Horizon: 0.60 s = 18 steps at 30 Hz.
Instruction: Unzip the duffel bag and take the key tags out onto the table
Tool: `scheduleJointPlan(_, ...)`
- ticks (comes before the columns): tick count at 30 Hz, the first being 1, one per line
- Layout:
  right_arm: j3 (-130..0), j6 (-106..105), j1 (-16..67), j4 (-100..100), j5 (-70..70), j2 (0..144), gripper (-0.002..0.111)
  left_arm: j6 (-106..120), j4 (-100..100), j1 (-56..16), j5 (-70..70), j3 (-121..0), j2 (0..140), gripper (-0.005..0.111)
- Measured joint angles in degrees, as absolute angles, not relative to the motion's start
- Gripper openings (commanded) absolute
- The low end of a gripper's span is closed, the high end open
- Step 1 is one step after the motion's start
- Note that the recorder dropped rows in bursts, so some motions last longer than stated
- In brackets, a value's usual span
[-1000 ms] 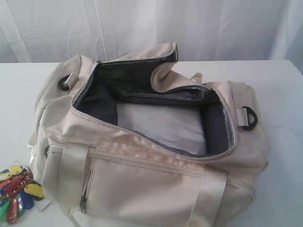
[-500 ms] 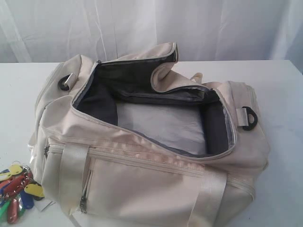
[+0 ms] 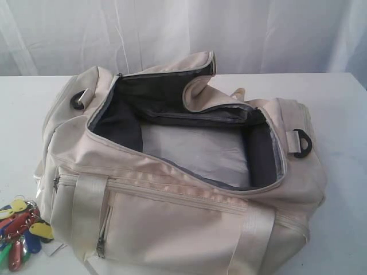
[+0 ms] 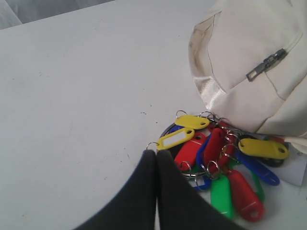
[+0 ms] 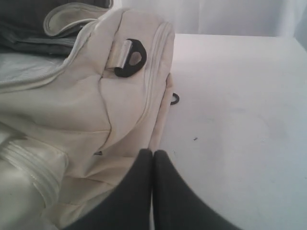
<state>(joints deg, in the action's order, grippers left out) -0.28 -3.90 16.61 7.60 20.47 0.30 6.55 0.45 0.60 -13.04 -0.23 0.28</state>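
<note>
- The wide, flat white desk (image 3: 344, 114) carried everything. Bare stretches of it lay around both hands, and a white pleated curtain (image 3: 258, 28) hung behind its far edge.
- The large cream-beige fabric duffel bag (image 3: 172, 223) sat on the desk between the two hands. Its top zipper was parted and the opening gaped wide, so the dark grey lining and a pale floor panel showed. One end of the bag, with a zipped side pocket, lay beyond the left hand, and the other end lay just ahead of the right hand.
- The left hand (image 4: 156, 153) had its two black fingers pressed together tip to tip. It pinched nothing and pointed mostly forward, only slightly down.
- The right hand (image 5: 152, 152) was likewise pressed together and held nothing. Its tips were close to the lower seam of the bag's end, though whether they touched the fabric could not be told.
- The bunch of small oblong plastic key tags in red, yellow, blue and green on metal rings (image 4: 216, 153) lay on the desk outside the bag. It sat just ahead of the left hand's fingertips, between that hand and the bag's end. The ring of the nearest yellow tag lay just beside the tips.
- A black D-ring (image 5: 129, 57) on a webbing loop lay against the bag's end, well ahead of the right hand.
- A grey metal zipper pull (image 4: 266, 63) sat on the side pocket, beyond the tags as seen from the left hand.
</note>
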Motion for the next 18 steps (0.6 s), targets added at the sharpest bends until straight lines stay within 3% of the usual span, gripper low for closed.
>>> scheduleJointPlan(18,-0.28,5.81,14.89,-2.88,20.87,0.3,0.0,6.55,0.45,0.6,-13.04,-0.23,0.28,0.0)
